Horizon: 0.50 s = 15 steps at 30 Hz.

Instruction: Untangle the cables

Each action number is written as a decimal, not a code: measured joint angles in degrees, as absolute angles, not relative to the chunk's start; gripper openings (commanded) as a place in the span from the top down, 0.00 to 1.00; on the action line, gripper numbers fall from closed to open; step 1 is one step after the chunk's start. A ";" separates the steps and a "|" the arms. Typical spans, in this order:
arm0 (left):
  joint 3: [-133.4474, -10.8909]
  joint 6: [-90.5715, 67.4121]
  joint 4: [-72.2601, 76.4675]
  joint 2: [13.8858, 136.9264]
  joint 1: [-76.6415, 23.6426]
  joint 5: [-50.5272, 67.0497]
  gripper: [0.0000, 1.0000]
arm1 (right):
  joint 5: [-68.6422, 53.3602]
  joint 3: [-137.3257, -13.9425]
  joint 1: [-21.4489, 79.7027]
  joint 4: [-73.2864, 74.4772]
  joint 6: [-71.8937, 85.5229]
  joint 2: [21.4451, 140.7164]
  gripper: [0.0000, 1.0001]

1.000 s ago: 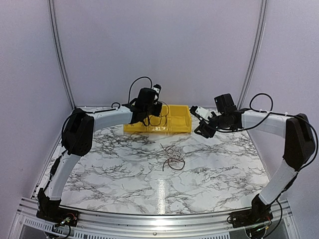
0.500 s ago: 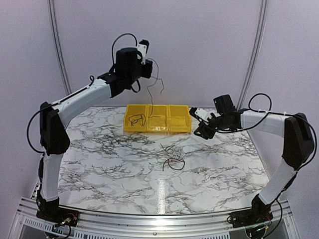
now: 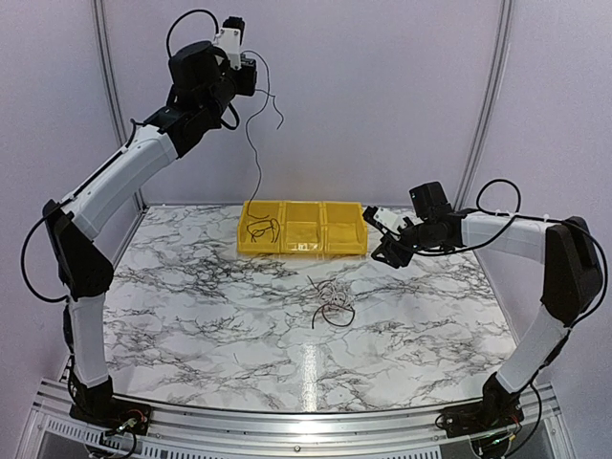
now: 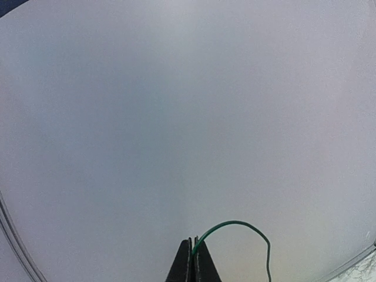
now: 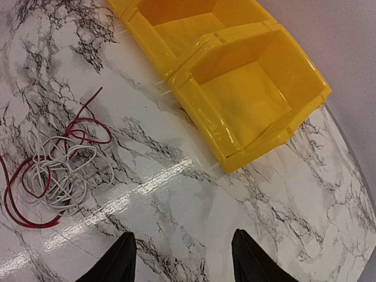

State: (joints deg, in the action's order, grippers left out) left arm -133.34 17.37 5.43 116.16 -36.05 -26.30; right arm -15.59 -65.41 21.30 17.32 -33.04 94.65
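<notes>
- Left arm has swung higher and further left than half a second ago, and the green wire point(image 3: 256, 158) point(image 4: 235, 222) has gone up with it.
- Table point(image 3: 191, 316): marble-patterned, carries everything else.
- Yellow bin point(image 3: 302, 251) point(image 5: 235, 117): three compartments, sits at the far middle of the table.
- My left fingers point(image 3: 251, 75) point(image 4: 192, 258): high above the table near the back wall, pressed together on the green wire. It arcs out from the tips and hangs down toward the bin's left end. I can't tell if its lower end touches the bin.
- My right fingers point(image 3: 390, 251): spread wide with nothing between them, low over the table just right of the bin.
- Tangle of cables point(image 3: 332, 301) point(image 5: 59, 170): red and pale wires looped together, lying on the table in front of the bin, between my arms and apart from both sets of fingers.
- Dark cable point(image 3: 260, 229): loosely coiled in the bin's left compartment.
</notes>
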 measured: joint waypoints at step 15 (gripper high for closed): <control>-128.55 16.49 4.71 120.62 -32.86 -26.59 1.00 | -15.57 -65.41 21.30 17.43 -33.04 95.29 0.44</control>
State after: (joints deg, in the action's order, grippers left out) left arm -128.55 16.49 4.71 120.62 -32.86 -26.59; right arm -15.57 -65.41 21.30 17.43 -33.04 95.29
